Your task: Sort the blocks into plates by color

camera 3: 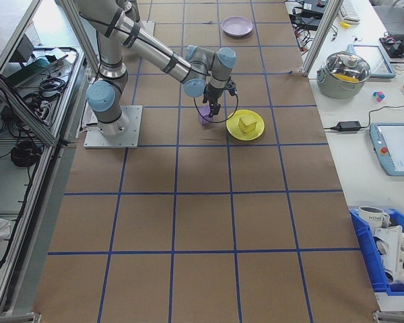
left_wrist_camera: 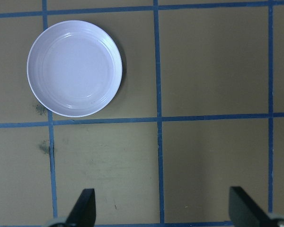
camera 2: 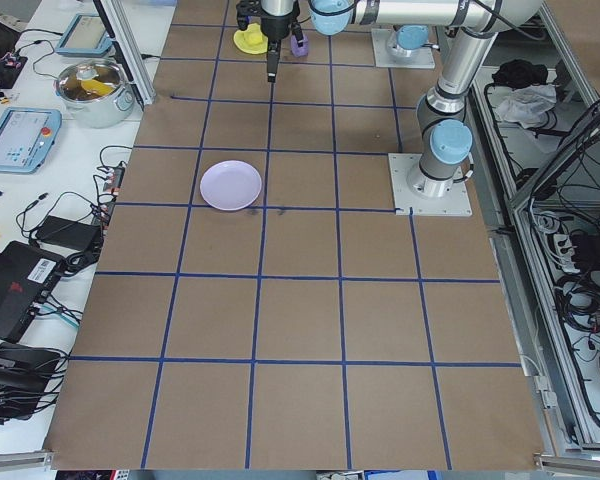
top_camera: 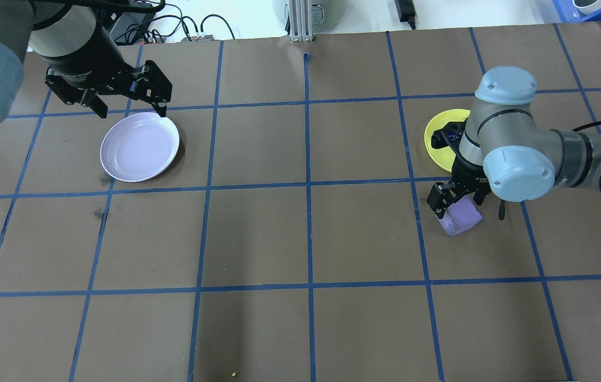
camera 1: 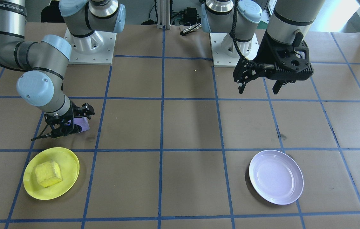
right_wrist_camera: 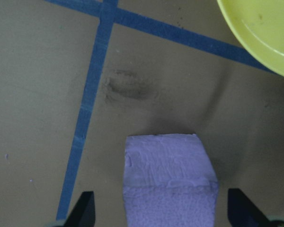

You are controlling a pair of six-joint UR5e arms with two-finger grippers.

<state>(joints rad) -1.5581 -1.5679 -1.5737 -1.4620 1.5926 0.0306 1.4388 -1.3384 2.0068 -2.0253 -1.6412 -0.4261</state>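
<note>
The yellow block [camera 1: 48, 173] lies in the yellow plate [camera 1: 68, 159]. On the paper beside that plate rests the purple block [camera 1: 84, 124], and my right gripper [camera 1: 71, 124] is down around it. In the right wrist view the purple block [right_wrist_camera: 168, 184] sits between the two fingers [right_wrist_camera: 85, 209] with a gap on each side, so this gripper is open. The lavender plate [camera 1: 276, 177] holds nothing. Above the table, on the robot side of the lavender plate [top_camera: 139, 148], my left gripper [top_camera: 131, 109] hangs open with nothing in it.
Brown paper with a blue tape grid [camera 1: 162, 127] covers the table. The two arm bases [camera 1: 91, 44] stand at the robot's edge. A dark smudge [right_wrist_camera: 128, 90] marks the paper near the purple block. Pots, tablets and cables lie off the table's ends.
</note>
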